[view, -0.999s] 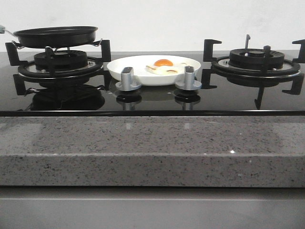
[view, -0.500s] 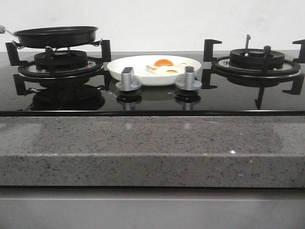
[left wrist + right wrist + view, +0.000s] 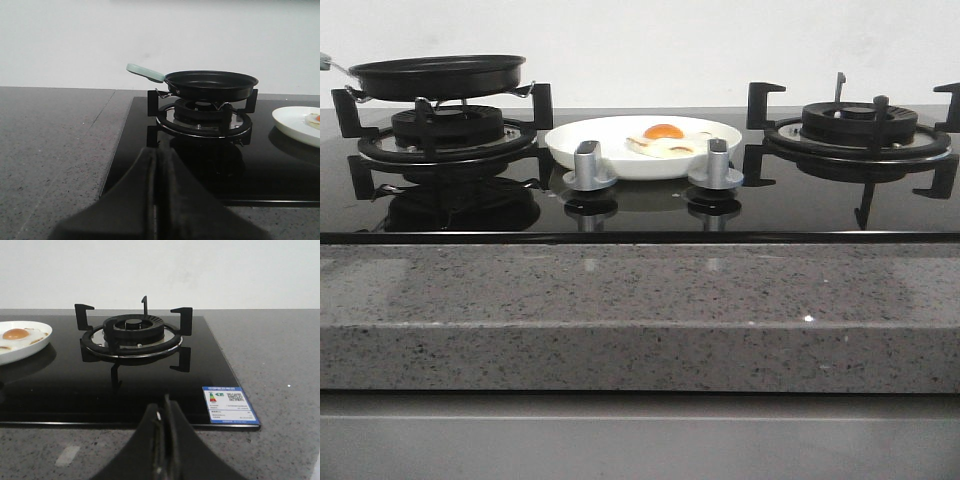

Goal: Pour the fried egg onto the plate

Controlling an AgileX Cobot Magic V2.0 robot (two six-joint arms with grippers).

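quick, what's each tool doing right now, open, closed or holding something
Left tool: closed, holding nothing, short of the hob.
Right tool: closed, holding nothing, short of the hob.

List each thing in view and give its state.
fried egg: lying on the plate
plate: on the hob between the burners, holding the egg
frying pan: empty, on the left burner
left gripper: shut, empty
right gripper: shut, empty
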